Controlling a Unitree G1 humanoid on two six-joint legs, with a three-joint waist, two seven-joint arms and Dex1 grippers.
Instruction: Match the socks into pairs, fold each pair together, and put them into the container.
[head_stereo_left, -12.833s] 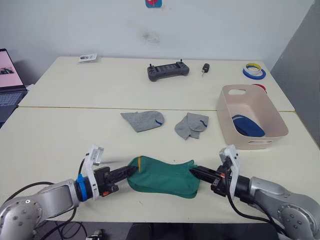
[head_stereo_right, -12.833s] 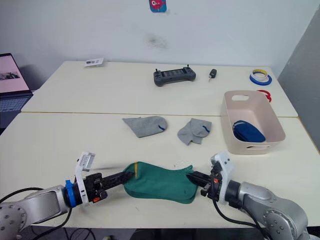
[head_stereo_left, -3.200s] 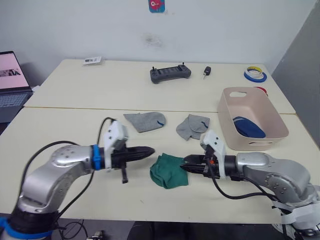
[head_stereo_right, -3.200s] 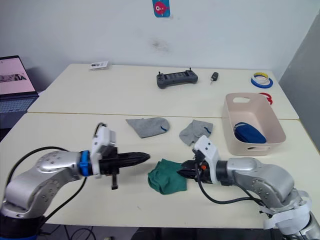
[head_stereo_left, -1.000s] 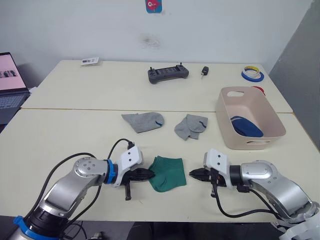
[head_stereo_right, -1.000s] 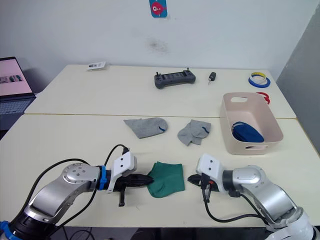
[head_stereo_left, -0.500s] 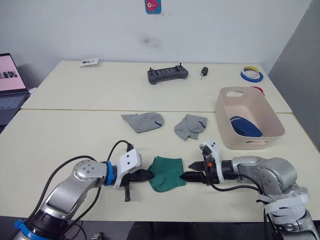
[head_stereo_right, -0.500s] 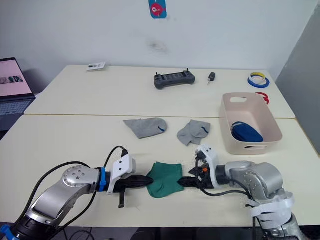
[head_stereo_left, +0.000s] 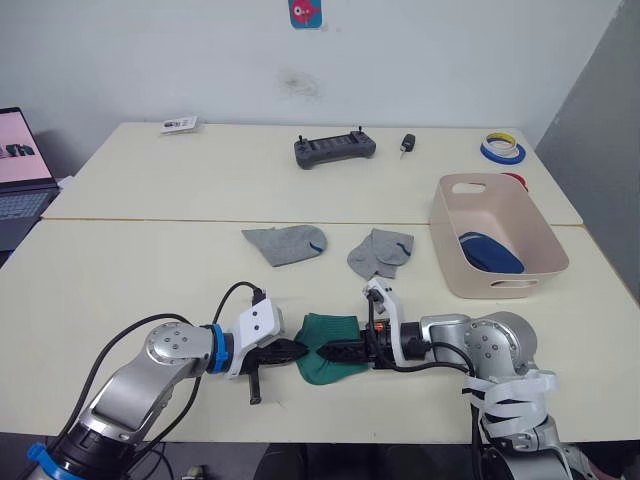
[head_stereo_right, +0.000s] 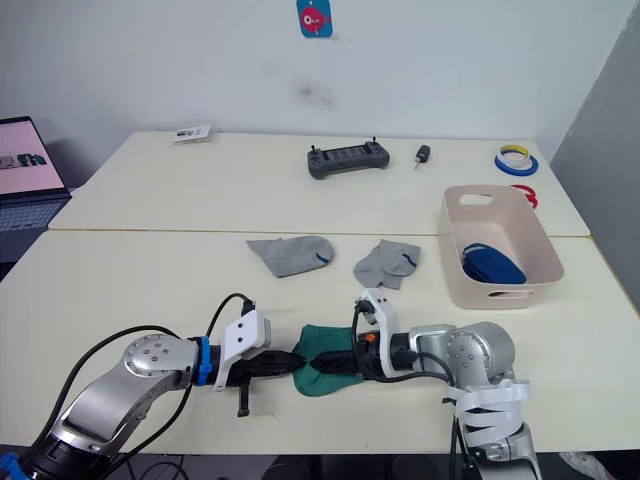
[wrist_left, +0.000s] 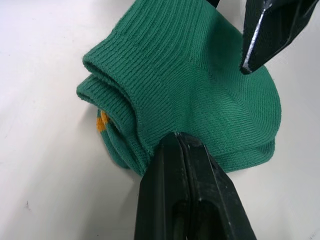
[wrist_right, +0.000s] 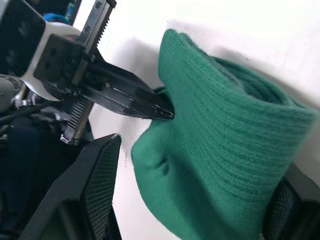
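Observation:
A folded teal-green pair of socks (head_stereo_left: 328, 362) lies near the table's front edge. My left gripper (head_stereo_left: 297, 349) is shut, and its tips press against the pair's left edge (wrist_left: 150, 150). From the right, my right gripper (head_stereo_left: 336, 350) reaches over the pair with its fingers (wrist_right: 97, 185) spread wide and the green fabric (wrist_right: 225, 165) between them. Two grey socks (head_stereo_left: 287, 242) (head_stereo_left: 381, 252) lie apart further back at mid-table. The pale pink container (head_stereo_left: 512, 286) stands at the right with a blue pair (head_stereo_left: 490, 252) inside.
On the far table lie a dark handheld controller (head_stereo_left: 335, 147), a small black key fob (head_stereo_left: 407, 143), tape rolls (head_stereo_left: 503, 150) and a card (head_stereo_left: 178, 123). A laptop (head_stereo_left: 20, 160) sits at the left edge. A seam (head_stereo_left: 150, 217) runs between the two tables.
My right gripper has opened and slid left until its fingers straddle the green pair. My left gripper stays shut at the pair's left edge.

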